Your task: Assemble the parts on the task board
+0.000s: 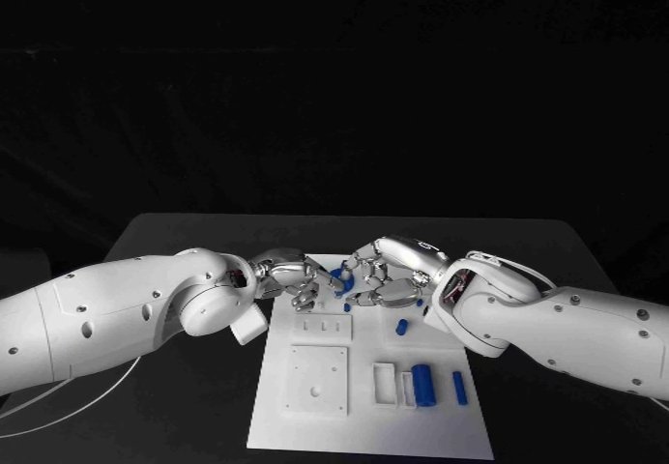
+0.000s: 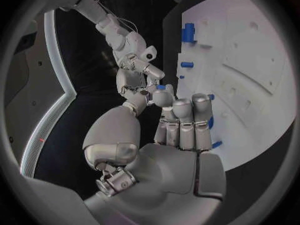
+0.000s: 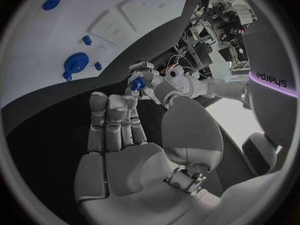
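Note:
The white task board [image 1: 369, 430] lies lengthwise in the middle of the black table. My two hands meet over its far end. My left hand [image 1: 286, 274] pinches a small blue part [image 1: 339, 278] at its fingertips; the right wrist view shows that part [image 3: 135, 84] in the left hand [image 3: 145, 74]. My right hand [image 1: 391, 274] faces it with its fingertips at the same part [image 2: 161, 87]. Whether the right hand also grips it is hidden. My left hand's own fingers [image 2: 182, 120] stand side by side over the board's edge.
On the near right of the board stand a thick blue cylinder [image 1: 421, 384], a slim blue piece [image 1: 460, 387] and white blocks [image 1: 385, 384]. A small blue peg [image 1: 401, 327] stands mid-board. A round blue part [image 3: 76, 63] sits on the board.

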Controlling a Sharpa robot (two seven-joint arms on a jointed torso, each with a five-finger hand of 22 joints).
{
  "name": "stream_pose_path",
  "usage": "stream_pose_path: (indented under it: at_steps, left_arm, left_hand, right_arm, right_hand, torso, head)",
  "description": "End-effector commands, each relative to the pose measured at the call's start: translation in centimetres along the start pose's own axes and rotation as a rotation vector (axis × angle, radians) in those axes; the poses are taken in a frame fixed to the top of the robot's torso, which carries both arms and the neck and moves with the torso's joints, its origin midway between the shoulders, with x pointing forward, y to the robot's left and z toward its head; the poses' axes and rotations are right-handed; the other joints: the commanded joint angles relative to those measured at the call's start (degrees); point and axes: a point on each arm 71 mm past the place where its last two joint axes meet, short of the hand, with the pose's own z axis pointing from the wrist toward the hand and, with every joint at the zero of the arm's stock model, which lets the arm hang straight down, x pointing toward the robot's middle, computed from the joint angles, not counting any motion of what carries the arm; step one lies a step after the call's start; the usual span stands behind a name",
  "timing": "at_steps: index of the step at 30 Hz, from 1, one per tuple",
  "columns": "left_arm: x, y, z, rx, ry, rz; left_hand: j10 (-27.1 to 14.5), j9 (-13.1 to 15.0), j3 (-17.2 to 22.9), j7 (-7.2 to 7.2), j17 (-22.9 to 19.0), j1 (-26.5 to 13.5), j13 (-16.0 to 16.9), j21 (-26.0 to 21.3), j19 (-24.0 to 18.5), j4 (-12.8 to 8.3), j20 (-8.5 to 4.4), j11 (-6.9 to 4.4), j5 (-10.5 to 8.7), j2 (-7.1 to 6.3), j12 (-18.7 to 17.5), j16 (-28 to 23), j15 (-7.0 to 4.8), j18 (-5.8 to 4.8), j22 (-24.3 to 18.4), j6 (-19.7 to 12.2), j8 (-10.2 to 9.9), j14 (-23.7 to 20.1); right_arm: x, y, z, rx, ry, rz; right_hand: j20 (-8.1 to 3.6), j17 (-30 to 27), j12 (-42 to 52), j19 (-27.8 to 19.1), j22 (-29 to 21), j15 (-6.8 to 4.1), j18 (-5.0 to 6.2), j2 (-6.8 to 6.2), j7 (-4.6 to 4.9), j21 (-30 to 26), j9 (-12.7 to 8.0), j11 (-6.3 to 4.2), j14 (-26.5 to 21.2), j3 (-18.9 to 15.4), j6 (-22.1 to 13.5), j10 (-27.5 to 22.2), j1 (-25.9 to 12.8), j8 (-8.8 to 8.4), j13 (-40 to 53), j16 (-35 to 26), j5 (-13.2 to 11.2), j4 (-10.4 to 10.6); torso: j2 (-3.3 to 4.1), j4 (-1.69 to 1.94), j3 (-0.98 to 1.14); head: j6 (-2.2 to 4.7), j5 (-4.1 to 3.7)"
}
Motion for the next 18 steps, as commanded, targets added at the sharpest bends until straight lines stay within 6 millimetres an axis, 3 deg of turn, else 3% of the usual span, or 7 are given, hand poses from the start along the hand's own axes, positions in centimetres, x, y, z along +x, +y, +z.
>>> stream_pose_path:
  at_steps: [1,18]
  left_arm:
    - [-0.29,-0.21,-0.01,0.024,-0.025,-0.023]
    - [-0.58,-0.07,-0.03,0.011,-0.048,-0.028]
  left_hand:
    - [-0.1,1.2,0.0,-0.8,0.0,1.7,-0.1,-0.3,-0.4,-0.1,-6.24,-0.28,0.26,1.31,-0.1,-0.2,-0.76,-0.47,-0.1,1.2,0.1,-0.2]
    - [-0.1,1.2,0.0,-0.83,0.0,1.8,-0.1,-0.3,-0.4,0.0,-6.26,-0.31,0.3,1.31,-0.2,-0.2,-0.79,-0.48,-0.1,1.3,0.2,-0.2]
  right_arm:
    - [0.44,0.07,-0.13,-0.007,0.036,-0.006]
    - [0.85,0.32,-0.34,-0.012,0.051,0.002]
  right_hand:
    - [-0.06,0.1,0.3,0.3,0.1,-0.49,2.45,0.11,0.33,-0.2,0.1,-0.44,0.1,0.1,0.7,0.0,-0.7,0.33,-0.1,-0.3,-0.1,0.2]
    - [-0.11,0.1,0.3,0.3,0.2,-0.62,2.45,0.33,0.19,-0.2,0.2,-0.57,0.1,-0.1,1.1,0.0,-1.0,0.45,-0.1,-0.3,0.0,0.1]
  torso:
    - [-0.01,-0.03,0.02]
    - [0.0,0.0,0.0]
  head:
    - [-0.07,0.02]
    - [-0.12,0.02]
